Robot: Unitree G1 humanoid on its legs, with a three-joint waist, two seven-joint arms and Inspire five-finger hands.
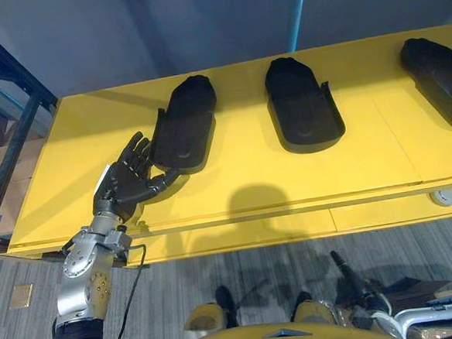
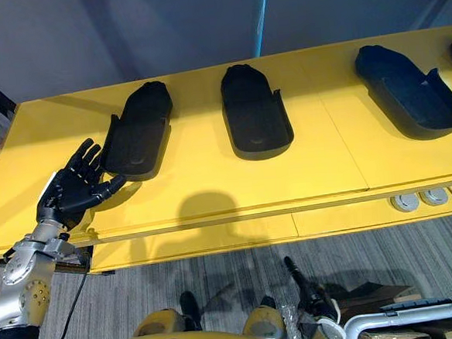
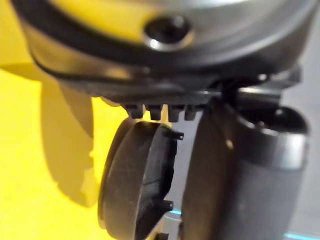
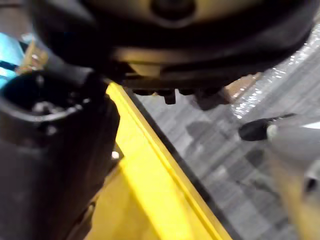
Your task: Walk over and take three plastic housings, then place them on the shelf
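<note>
Yellow shelf (image 1: pixel 77 141): leftmost housing (image 1: pixel 182 122) lies flat, middle housing (image 1: pixel 303 102) and far housing (image 1: pixel 441 77) to its right. Left hand (image 1: pixel 122 188) sits beside it, fingers spread, gripping nothing. Danger: a one-sided nudge skids it away.

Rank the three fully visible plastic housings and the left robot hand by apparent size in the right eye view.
Largest: right housing.
Next: middle housing and left housing, which look alike, so they are not ranked.
Smallest: left robot hand, though it may be nearer the camera.
</note>
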